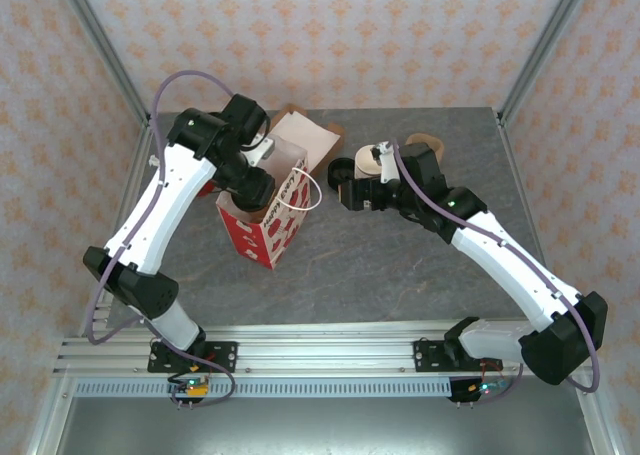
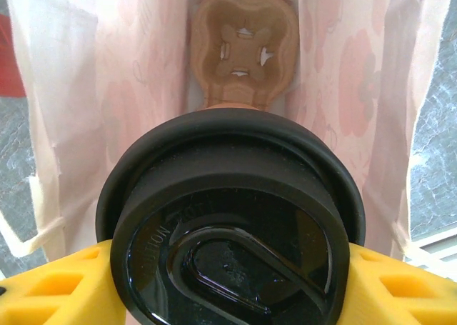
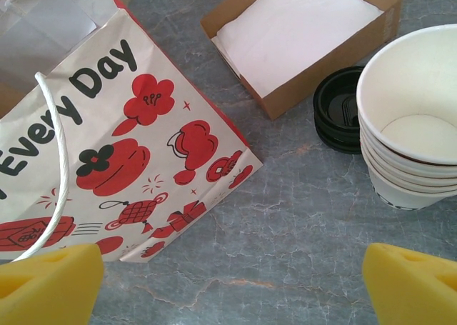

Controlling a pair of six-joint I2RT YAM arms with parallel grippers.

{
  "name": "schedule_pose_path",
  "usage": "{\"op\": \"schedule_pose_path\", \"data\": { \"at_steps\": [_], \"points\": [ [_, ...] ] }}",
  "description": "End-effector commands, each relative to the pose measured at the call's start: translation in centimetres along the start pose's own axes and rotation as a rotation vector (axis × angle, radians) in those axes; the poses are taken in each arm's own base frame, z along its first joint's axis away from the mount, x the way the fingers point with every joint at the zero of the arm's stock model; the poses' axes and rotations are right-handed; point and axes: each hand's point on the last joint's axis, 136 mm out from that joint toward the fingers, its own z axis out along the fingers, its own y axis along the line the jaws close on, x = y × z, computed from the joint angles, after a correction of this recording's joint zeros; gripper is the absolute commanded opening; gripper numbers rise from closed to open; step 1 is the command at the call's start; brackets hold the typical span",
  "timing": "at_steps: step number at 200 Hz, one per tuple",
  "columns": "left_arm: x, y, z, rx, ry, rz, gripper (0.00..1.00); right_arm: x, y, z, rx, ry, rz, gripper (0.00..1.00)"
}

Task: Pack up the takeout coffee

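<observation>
- The coffee cup, black lid on, sits in the open top of the paper bag, above a brown cardboard tray on the bag's floor.
- The left jaws grip the cup, one yellow pad on each side.
- The right jaws stand wide open and empty over the counter, beside the bag.
- Right of the bag are stacked white cups, black lids and a napkin box.

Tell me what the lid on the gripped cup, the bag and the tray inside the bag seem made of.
Lid: black plastic, glossy; highlights run along its moulded ridges and embossed lettering.
Bag: thin paper, matte, red print; sharp creases, and the print shows through its walls.
Tray: probably moulded pulp or cardboard, dull brown, with punched slots.
</observation>
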Motion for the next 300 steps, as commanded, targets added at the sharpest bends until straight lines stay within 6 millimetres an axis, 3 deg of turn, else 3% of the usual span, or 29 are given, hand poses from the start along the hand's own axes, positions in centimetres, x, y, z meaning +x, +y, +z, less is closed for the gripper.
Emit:
{"op": "schedule_pose_path", "data": {
  "at_steps": [1, 83, 300],
  "points": [
    [1.0, 0.4, 0.7, -0.014, 0.067, -0.018, 0.50, -0.2, 0.1, 0.3, -0.002, -0.014, -0.021, 0.94],
    [0.8, 0.8, 2.7, -0.023, 0.125, -0.018, 0.50, 0.1, -0.4, 0.6, 0.020, -0.002, -0.018, 0.94],
    [1.5, 1.1, 4.3, 0.026, 0.191, -0.041, 0.48, 0.6, -0.9, 1.7, 0.039, 0.034, -0.006, 0.94]
  ]
}}
